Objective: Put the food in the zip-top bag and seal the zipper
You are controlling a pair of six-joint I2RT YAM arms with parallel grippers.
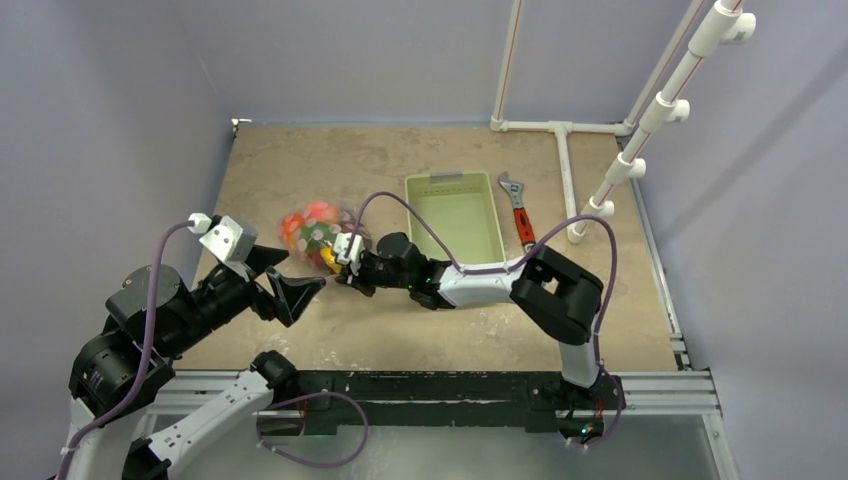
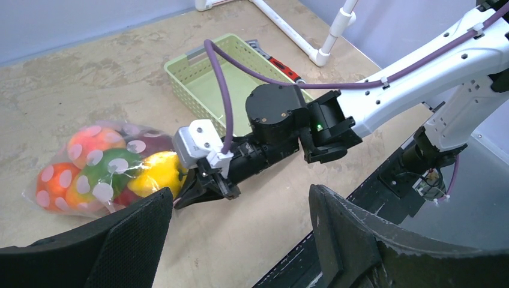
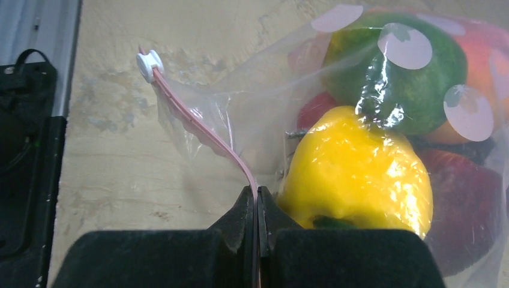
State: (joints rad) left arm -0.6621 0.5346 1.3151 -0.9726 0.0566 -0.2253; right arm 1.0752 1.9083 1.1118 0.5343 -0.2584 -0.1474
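- Grip: my right gripper (image 3: 256,201) is clamped fully, its two black jaws pressed together on the zipper (image 3: 198,129), the pale pink strip that runs up and to the left out of them.
- A white slider (image 3: 148,62) sits at the strip's free end, away from my jaws. I cannot tell whether the mouth is sealed along its whole length.
- My left gripper (image 2: 240,198) stands wide apart with nothing between its fingers (image 2: 129,240). It hovers over the near-left part of the table (image 1: 400,335), pointed at the bag, close to my right gripper but not touching it.
- The zip-top bag (image 1: 312,230), clear with white dots, lies on the table left of the middle, nearer the left edge than the right. Its mouth is turned toward the near side, where my right jaws hold the strip.
- The food (image 2: 90,165) is inside the bag. A yellow pepper (image 3: 354,171) is just beside my right jaws, a green piece (image 3: 396,72) lies behind it, and orange, red and dark pieces are packed further in.
- A light green basket (image 1: 455,220) stands toward the far edge, to the right of the bag and apart from it.
- A wrench (image 1: 520,215) with a red handle lies just beside the basket's right wall.
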